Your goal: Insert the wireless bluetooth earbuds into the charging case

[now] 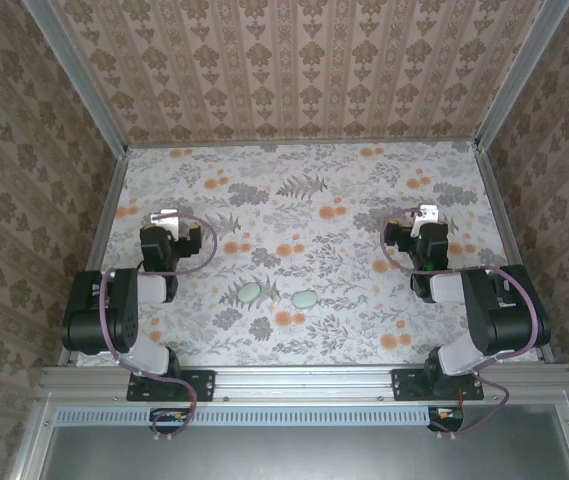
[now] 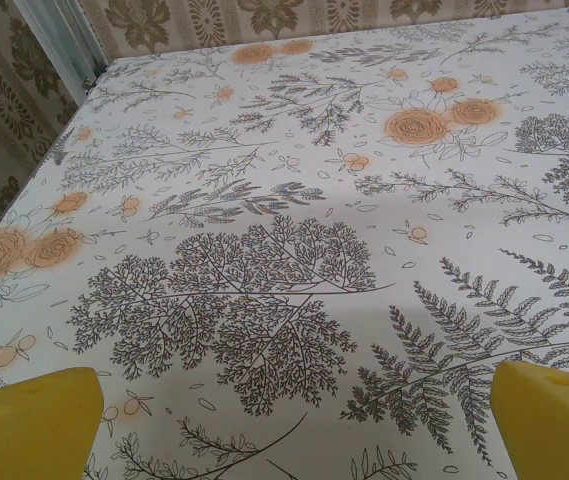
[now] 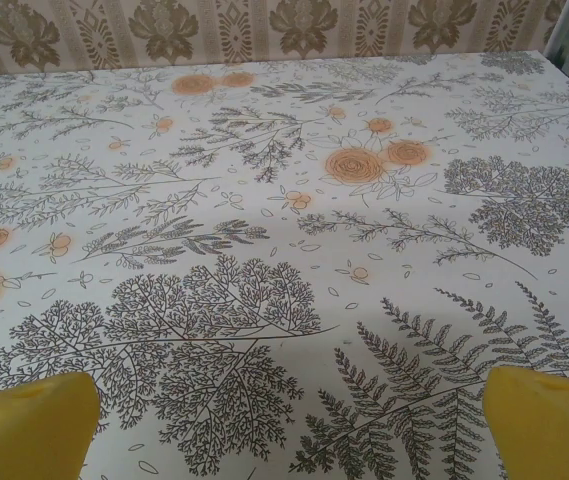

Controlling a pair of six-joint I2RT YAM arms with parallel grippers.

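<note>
Start step: our left gripper (image 1: 167, 217) and right gripper (image 1: 426, 214) hang open, empty. Next we reach for left green oval (image 1: 250, 291) and right green oval (image 1: 305, 297), mid-desk.

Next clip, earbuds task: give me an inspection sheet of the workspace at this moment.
Surface: floral cloth, flat, covering the table.
Job's things: left pale green oval and right pale green oval lie apart near the middle; too small to tell case from earbuds.
Clutter: nothing seen.
Grippers: left gripper and right gripper open, empty, over bare cloth.
Cables: left arm's cable and right arm's cable loop beside the wrists.
Surroundings: wallpapered walls, aluminium frame.
</note>
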